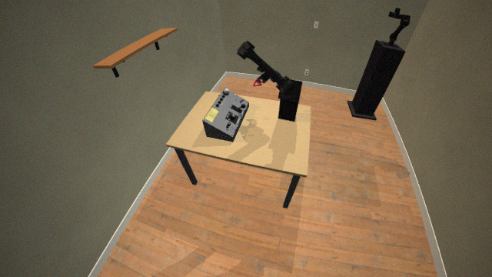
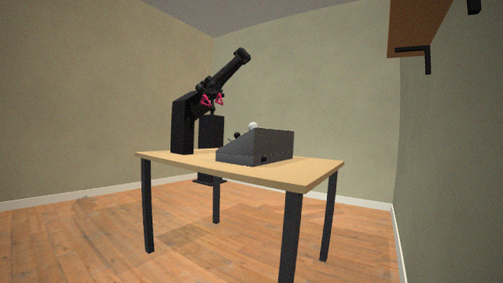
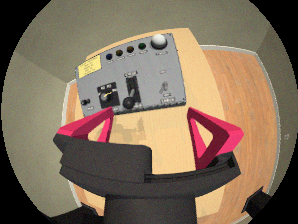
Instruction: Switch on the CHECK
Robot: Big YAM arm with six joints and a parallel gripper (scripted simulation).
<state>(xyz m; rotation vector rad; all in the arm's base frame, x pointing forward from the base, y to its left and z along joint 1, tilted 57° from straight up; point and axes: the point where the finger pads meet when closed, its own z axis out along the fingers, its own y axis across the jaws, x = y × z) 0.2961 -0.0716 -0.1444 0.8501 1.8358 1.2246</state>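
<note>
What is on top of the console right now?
The console face carries a yellow sticker, a white ball knob, dark switches and levers. Labels are too small to read. The open pincer is well clear.

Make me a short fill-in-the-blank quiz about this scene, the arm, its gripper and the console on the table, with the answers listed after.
1. The gripper with pink fingers is ____, with nothing between them.
2. The console stands on the wooden ____.
3. The sticky note on the console's panel is ____ in colour.
4. The gripper hangs apart from the console, folded back near the arm's black ____.

Missing words: open; table; yellow; base
</note>
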